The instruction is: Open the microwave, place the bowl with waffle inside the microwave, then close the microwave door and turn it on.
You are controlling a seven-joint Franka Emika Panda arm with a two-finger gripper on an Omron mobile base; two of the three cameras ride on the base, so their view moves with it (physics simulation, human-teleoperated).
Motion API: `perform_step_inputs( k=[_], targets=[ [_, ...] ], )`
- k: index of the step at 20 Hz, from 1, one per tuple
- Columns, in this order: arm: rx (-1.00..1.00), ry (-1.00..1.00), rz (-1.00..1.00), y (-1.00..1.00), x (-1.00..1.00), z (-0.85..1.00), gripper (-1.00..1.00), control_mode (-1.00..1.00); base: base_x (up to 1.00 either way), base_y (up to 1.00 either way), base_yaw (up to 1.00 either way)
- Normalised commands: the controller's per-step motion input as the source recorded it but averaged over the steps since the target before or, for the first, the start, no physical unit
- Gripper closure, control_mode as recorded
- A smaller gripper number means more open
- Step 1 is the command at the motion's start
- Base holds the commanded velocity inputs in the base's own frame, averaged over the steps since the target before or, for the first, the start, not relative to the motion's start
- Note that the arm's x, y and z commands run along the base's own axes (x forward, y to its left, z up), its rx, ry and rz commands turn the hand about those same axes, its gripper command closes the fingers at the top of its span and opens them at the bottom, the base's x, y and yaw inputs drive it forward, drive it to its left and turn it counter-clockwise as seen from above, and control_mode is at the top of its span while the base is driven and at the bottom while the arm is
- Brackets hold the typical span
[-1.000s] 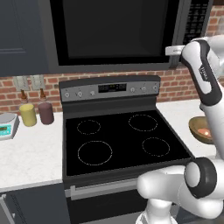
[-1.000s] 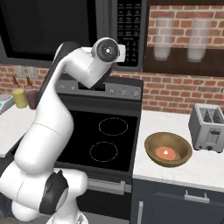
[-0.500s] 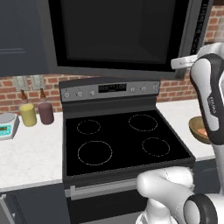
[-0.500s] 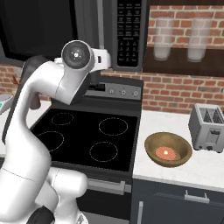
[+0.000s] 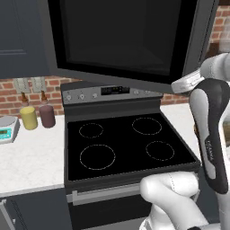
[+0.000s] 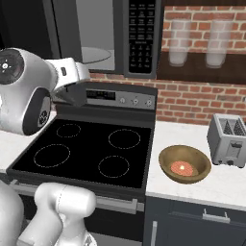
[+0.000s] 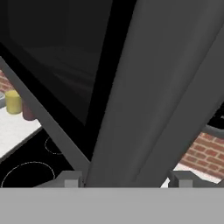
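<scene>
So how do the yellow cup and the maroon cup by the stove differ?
The yellow cup stands nearer the scale, the maroon cup nearer the stove. The yellow cup is pale and bright, the maroon cup dark. Both are upright cylinders of like size, side by side on the counter.

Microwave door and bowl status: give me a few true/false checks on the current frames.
1. The microwave door is swung open. True: in the right base view the light interior and turntable of the microwave are exposed.
2. The bowl already sits inside the microwave. False: it rests on the counter between the stove and the toaster.
3. The waffle lies in the bowl. True.
4. The gripper holds the bowl. False: its tips stand apart on either side of the door's edge, nowhere near the bowl.
5. The yellow cup stands to the right of the stove. False: it is on the left counter beside the maroon cup.
</scene>
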Motion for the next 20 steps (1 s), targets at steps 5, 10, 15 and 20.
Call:
perform_step_inputs(
  k=[5, 10, 15, 20],
  targets=[
    [-0.24, 0.12, 0.0, 1.0, -0.52, -0.01, 1.0, -1.0, 0.0, 0.0, 0.0],
    [-0.14, 0.05, 0.0, 1.0, -0.7, -0.04, -1.0, -1.0, 0.0, 0.0, 0.0],
    [0.0, 0.0, 0.0, 0.25, -1.0, -0.08, -1.0, -1.0, 0.0, 0.0, 0.0],
    [0.11, -0.03, 0.0, -0.35, -1.0, -0.09, -1.0, -1.0, 0.0, 0.0, 0.0]
  ],
)
